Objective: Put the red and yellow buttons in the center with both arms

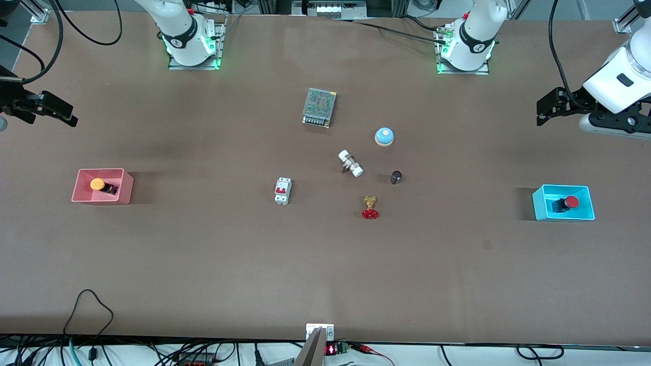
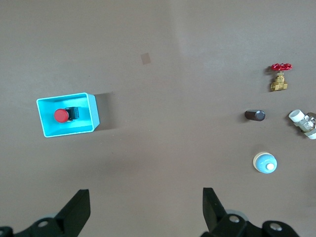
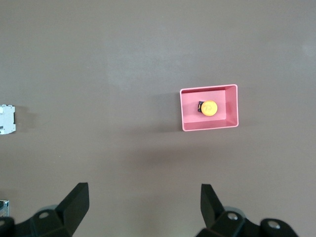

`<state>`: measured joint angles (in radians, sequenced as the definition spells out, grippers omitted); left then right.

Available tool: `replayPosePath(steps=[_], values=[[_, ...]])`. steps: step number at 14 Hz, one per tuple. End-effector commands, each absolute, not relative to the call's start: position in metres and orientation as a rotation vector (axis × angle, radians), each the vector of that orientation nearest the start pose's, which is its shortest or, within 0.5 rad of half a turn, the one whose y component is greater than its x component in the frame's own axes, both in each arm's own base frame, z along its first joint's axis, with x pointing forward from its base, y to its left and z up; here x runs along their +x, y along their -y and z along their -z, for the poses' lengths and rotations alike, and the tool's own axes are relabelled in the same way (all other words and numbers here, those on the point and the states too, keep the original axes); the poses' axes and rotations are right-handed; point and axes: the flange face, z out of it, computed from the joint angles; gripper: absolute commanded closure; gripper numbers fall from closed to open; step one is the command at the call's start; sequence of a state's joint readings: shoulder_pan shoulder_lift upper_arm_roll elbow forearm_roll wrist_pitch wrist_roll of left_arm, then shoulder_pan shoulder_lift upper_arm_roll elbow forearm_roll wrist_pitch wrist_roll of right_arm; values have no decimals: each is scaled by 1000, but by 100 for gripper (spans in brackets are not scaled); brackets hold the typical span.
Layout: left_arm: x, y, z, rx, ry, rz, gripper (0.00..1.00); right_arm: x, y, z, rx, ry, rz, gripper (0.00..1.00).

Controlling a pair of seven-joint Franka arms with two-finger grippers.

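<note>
The yellow button lies in the pink bin at the right arm's end of the table. It also shows in the right wrist view. The red button lies in the light-blue bin at the left arm's end, and shows in the left wrist view. My right gripper is open and empty, high over bare table beside the pink bin. My left gripper is open and empty, high over bare table beside the light-blue bin. The brown table centre holds other parts.
Around the centre lie a metal power supply, a blue-domed bell, a white pipe fitting, a dark small cylinder, a white circuit breaker and a brass valve with red handwheel.
</note>
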<state>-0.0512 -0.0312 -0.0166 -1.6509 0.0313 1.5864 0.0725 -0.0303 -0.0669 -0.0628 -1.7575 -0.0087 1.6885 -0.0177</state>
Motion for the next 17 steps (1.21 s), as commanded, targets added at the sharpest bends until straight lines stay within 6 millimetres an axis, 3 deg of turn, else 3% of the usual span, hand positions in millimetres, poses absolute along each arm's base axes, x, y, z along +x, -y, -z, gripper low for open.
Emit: replayPosePath(steps=[1, 5, 7, 12, 15, 17], values=[[546, 31, -610, -3113, -218, -63, 0, 545, 63, -584, -3131, -150, 10, 0], [546, 31, -610, -3113, -206, -65, 0, 570, 67, -540, -3160, -147, -48, 0], [546, 31, -610, -3112, -213, -65, 0, 569, 90, -531, -3165, -201, -77, 0], [548, 32, -606, -3114, -202, -77, 0, 581, 137, -473, -3149, -303, -182, 0], [549, 32, -606, -3118, -197, -77, 0, 596, 154, -430, -3160, -242, -181, 0], [550, 31, -604, -3121, -197, -82, 0, 601, 169, -390, -3158, -209, -200, 0]])
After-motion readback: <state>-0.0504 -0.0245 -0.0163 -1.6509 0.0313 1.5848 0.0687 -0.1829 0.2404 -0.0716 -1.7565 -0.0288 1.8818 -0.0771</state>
